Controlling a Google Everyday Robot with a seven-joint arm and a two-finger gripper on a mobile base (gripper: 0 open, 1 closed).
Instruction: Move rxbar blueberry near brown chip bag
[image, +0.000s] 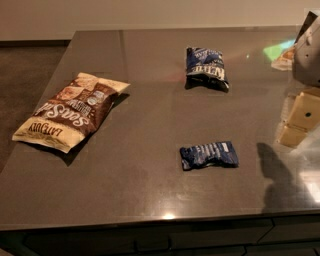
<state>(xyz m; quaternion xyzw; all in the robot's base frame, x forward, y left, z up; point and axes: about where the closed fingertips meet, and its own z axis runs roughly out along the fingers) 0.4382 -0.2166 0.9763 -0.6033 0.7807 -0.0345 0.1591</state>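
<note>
The grey and cream-yellow robot gripper (298, 125) is poking in at the right edge of the frame, hanging well above the dark grey, glossy countertop (140, 175). Honestly can't tell if it's clenched or released from this angle. Its shadow (276, 175) falls on the counter just below and left of it.

Closest thing to it is the rxbar blueberry (208, 155), the small flat dark blue crinkly wrapper with a pale label patch. It's lying flat a bit right of centre in the lower half, near the gripper but not touching it.

Further up, in the upper middle, there's a puffier blue-and-white snack bag with big white lettering (206, 68), well apart from the bar.

Way over on the left sits the brown chip bag (70, 111), the big pillow-shaped one with a brown centre, cream-yellow ends and white script, lying at a slant, well apart from the bar.

All three packs look sealed, so whatever's inside isn't visible.

A pale packet (283, 59) peeks out at the upper right, mostly hidden behind the gripper.
</note>
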